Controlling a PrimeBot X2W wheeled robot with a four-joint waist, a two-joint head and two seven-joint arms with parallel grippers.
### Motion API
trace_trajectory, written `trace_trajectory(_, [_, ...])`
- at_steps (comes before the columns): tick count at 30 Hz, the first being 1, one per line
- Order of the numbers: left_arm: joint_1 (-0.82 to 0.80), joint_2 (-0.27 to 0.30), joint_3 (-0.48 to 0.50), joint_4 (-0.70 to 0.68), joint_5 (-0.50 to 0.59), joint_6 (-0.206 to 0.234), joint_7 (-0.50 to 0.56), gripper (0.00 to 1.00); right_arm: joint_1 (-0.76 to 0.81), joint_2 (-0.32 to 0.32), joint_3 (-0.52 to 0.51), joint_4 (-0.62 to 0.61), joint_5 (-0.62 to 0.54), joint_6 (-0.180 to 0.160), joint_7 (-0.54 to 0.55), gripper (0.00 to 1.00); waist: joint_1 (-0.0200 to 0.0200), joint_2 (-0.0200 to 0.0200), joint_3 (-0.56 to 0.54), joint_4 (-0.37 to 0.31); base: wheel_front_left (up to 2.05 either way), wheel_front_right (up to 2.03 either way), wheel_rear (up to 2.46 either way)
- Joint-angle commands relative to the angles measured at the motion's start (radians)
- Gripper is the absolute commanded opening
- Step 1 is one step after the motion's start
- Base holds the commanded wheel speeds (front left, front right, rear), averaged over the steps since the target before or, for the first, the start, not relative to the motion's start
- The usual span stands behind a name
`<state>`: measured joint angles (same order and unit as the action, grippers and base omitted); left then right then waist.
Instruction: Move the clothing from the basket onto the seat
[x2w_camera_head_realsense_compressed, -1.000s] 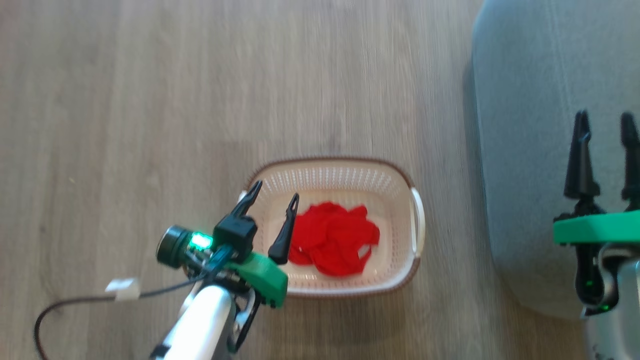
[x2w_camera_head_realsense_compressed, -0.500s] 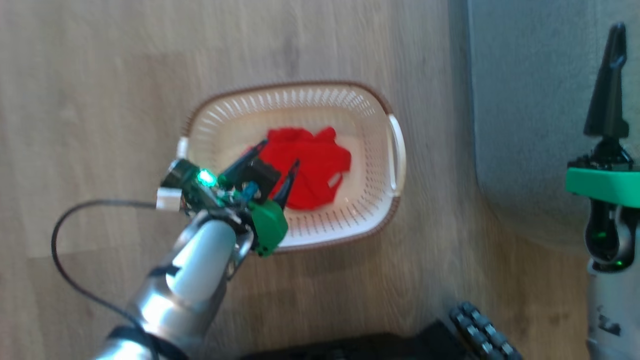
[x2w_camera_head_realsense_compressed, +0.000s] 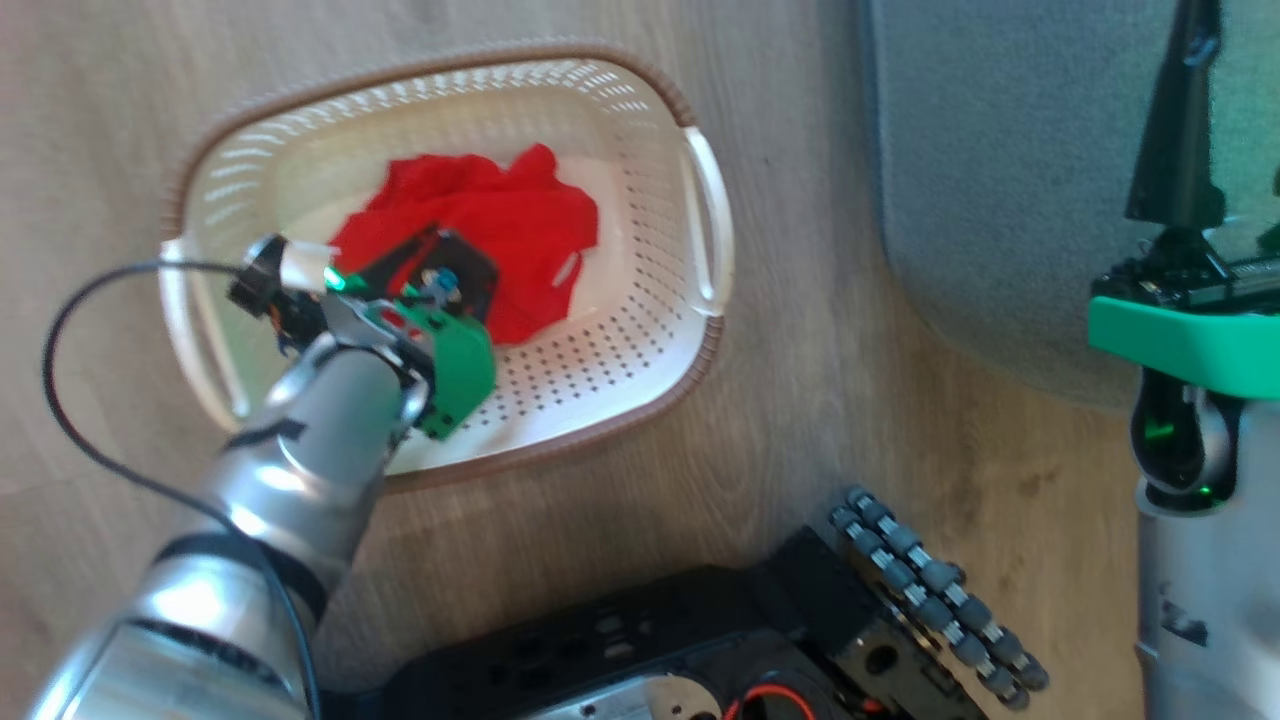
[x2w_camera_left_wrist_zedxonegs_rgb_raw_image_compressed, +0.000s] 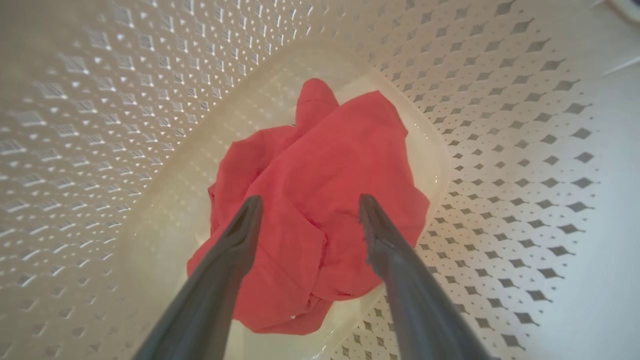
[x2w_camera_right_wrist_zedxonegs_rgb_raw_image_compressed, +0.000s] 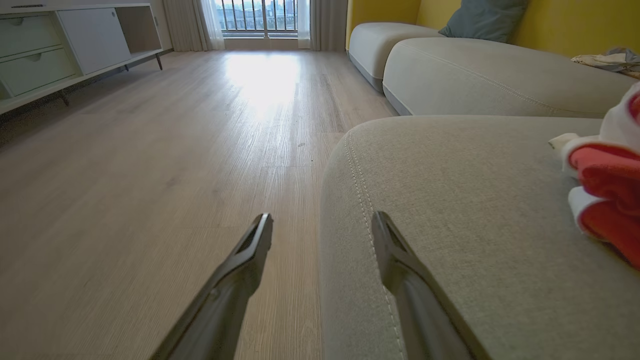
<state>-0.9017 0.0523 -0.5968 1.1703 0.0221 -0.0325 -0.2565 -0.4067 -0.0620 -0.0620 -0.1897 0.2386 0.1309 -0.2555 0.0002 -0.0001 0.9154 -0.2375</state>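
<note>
Under everything I see the pale wood floor (x2w_camera_head_realsense_compressed: 820, 400). The grey-green seat (x2w_camera_head_realsense_compressed: 1000, 150) takes up the 1 to 2 o'clock part of my head view. In the right wrist view its stitched, rounded corner (x2w_camera_right_wrist_zedxonegs_rgb_raw_image_compressed: 475, 225) sits at 4 o'clock. My own black base (x2w_camera_head_realsense_compressed: 640, 640) with its roller wheel lies at 6 o'clock in the head view.

The cream basket (x2w_camera_head_realsense_compressed: 600, 360) stands on the floor at 10 o'clock in the head view, well apart from the seat, with its brown rim and a white handle facing the seat.

On the basket's bottom lies the plain red garment (x2w_camera_head_realsense_compressed: 520, 220), bunched in a heap (x2w_camera_left_wrist_zedxonegs_rgb_raw_image_compressed: 325, 165). The trimmed garment (x2w_camera_right_wrist_zedxonegs_rgb_raw_image_compressed: 607, 195), red with white bands, rests on the seat at 3 o'clock in the right wrist view.

My left pincer (x2w_camera_left_wrist_zedxonegs_rgb_raw_image_compressed: 310, 200) is down inside the basket with its fingers spread apart, one tip on each side of the heap's crest. I cannot tell whether the tips touch the cloth. My right pincer (x2w_camera_right_wrist_zedxonegs_rgb_raw_image_compressed: 322, 216) is also spread, with nothing between the fingers. It hangs at the seat's edge, one finger over the floor and the other over the cushion corner.
</note>
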Motion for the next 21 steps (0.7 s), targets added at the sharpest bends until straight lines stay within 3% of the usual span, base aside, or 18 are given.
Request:
trace_trajectory(1, [-0.007,0.015,0.006,0.020,0.008,-0.001,-0.003,1.00,0.015,0.009,0.024,-0.034,0.004,0.000,-0.006,1.00,-0.0002,0.0001,0.044,-0.042,0.00,0.00,0.00])
trace_trajectory(5, [-0.060,0.017,0.013,0.085,0.001,0.037,0.051,1.00,0.014,0.011,0.040,-0.040,0.010,0.000,-0.006,1.00,-0.0002,0.0001,0.065,-0.058,0.00,0.00,0.00])
trace_trajectory(21, [-0.098,0.023,0.000,0.119,-0.024,0.062,0.272,1.00,0.042,0.012,0.049,-0.062,0.028,0.000,-0.006,1.00,-0.0002,0.0001,0.094,-0.063,0.00,0.00,0.00])
